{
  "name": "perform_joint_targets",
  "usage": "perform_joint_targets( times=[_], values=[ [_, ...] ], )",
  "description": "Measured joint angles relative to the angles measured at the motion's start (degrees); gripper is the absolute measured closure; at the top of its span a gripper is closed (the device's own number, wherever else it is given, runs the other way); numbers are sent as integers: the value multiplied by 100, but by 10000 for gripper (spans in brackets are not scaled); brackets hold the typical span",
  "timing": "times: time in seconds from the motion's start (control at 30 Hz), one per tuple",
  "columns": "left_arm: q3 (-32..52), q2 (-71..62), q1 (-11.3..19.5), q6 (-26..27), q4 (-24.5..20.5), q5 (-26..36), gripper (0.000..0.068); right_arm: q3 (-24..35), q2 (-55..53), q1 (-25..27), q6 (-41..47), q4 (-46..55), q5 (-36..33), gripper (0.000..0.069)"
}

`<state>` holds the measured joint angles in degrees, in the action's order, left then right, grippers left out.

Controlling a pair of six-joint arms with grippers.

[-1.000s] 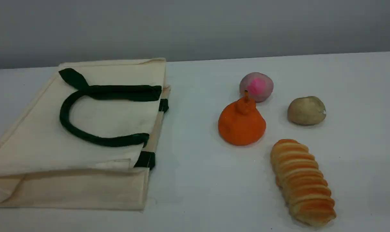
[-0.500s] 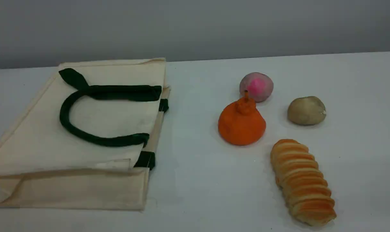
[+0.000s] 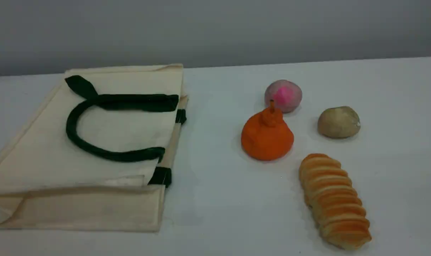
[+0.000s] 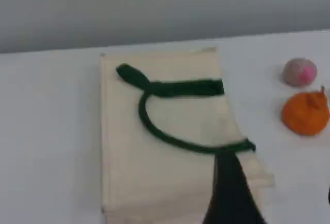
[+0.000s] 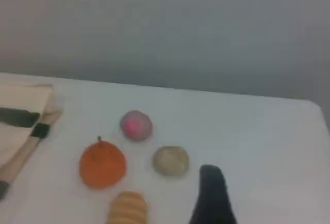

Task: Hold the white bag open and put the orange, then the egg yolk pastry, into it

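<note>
You had completed no step: the white bag (image 3: 94, 149) lay flat and closed at table left, the orange (image 3: 267, 135) and egg yolk pastry (image 3: 338, 122) sat well right of it, and both grippers hung open, holding nothing

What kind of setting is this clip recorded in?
Probably a staged lab tabletop, not a kitchen: a bare white table against a plain grey wall, holding only a flat white bag and a few food items like the orange.
</note>
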<state>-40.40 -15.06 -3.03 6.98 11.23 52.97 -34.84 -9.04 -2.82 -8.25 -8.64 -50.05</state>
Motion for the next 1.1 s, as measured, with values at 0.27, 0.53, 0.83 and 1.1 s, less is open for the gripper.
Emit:
perform_joint_targets(
  times=[0.27, 0.53, 0.83, 1.1],
  values=[
    [-342, -2132, 0, -368, -145, -999, 281, -5, -1737, 0, -660, -1016, 966, 237],
    [-615, -4280, 0, -634, -459, -1897, 281, -5, -3138, 0, -1161, -2246, 1348, 237],
    [-663, -5835, 0, -649, -709, -2216, 281, -5, -3822, 0, -1182, -2820, 1943, 237],
    [-1336, -7012, 0, -698, -636, -2570, 281, -5, -4391, 0, -1774, -3672, 2342, 237]
  ],
)
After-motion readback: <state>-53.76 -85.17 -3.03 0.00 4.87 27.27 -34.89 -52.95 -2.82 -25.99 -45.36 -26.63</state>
